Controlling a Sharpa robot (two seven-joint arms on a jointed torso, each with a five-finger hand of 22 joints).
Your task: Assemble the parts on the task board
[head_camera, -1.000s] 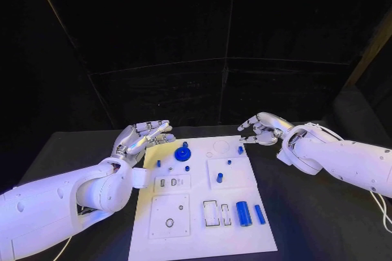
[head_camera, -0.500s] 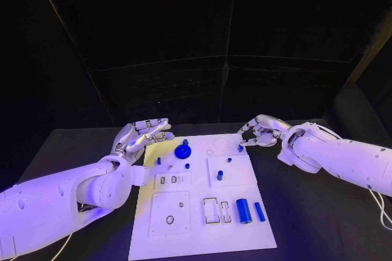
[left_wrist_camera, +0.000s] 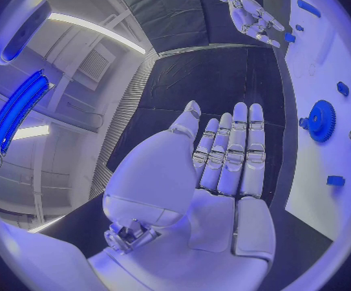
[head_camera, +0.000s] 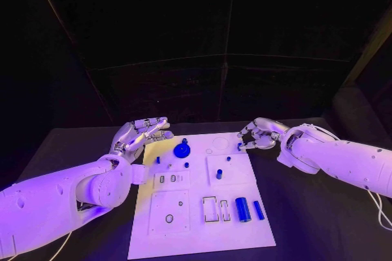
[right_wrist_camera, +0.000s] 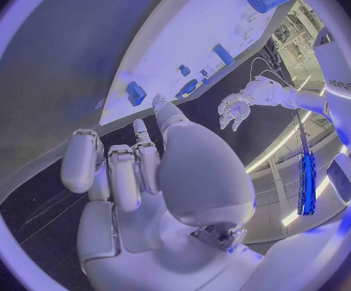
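Blue peg (head_camera: 239, 147), task board (head_camera: 201, 227) far-right corner: small, rigid, light, I judge; pinch its sides. Right hand (head_camera: 256, 135) fingers curled beside it, left hand (head_camera: 140, 132) spread, both holding nothing.

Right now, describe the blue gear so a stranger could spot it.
Find the white task board mid-table. Near its far end, toward the left robot hand, sits the blue gear. It is the only round, toothed blue part.

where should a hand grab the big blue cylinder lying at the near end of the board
Take the big blue cylinder across its middle, coming straight down from above, fingers on its two long curved sides. It lies flat on the task board with its length running toward the robot, so the ends offer less hold. A slimmer blue bar lies close beside it, so that gap looks tight.
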